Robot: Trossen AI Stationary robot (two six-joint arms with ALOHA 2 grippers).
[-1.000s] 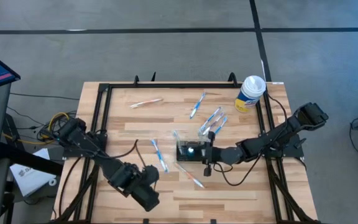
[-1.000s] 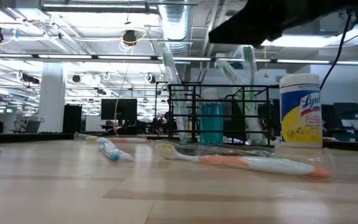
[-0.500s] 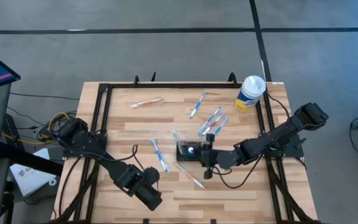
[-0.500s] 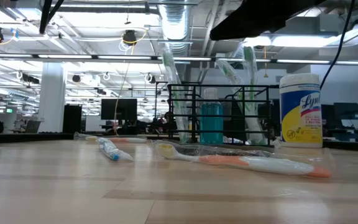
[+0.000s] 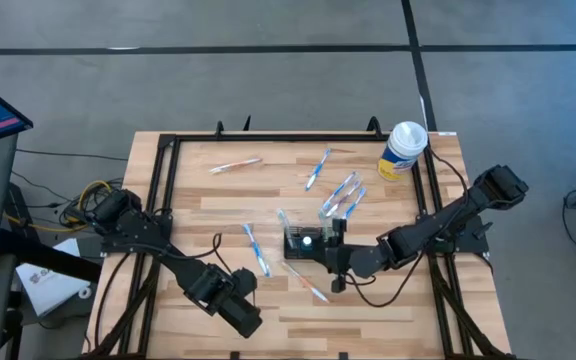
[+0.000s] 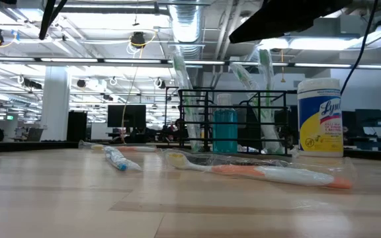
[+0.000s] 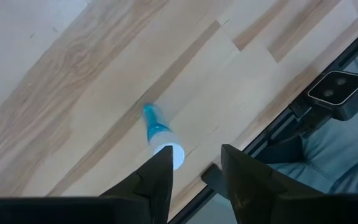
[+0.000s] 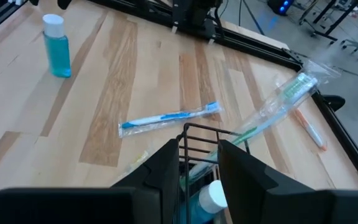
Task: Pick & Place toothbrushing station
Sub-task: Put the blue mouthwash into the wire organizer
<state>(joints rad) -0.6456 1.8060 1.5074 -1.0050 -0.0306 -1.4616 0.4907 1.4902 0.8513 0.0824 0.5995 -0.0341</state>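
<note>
Toothbrushing station is standing upright mid-table, brushes pointing up; right gripper is hovering above it, fingers parted; left gripper is idling, fingers spread.

a white-and-yellow wipes canister stands at the table's far right corner, wrapped toothbrushes scattered around.

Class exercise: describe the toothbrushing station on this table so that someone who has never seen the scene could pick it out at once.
Start at the wooden table and find the white-and-yellow canister at its far right corner. Move from there toward the table's middle: the toothbrushing station stands there, right beside the right tool. Unlike the wrapped toothbrushes lying flat around it, it is a small black wire rack standing upright, with a blue bottle inside.
</note>
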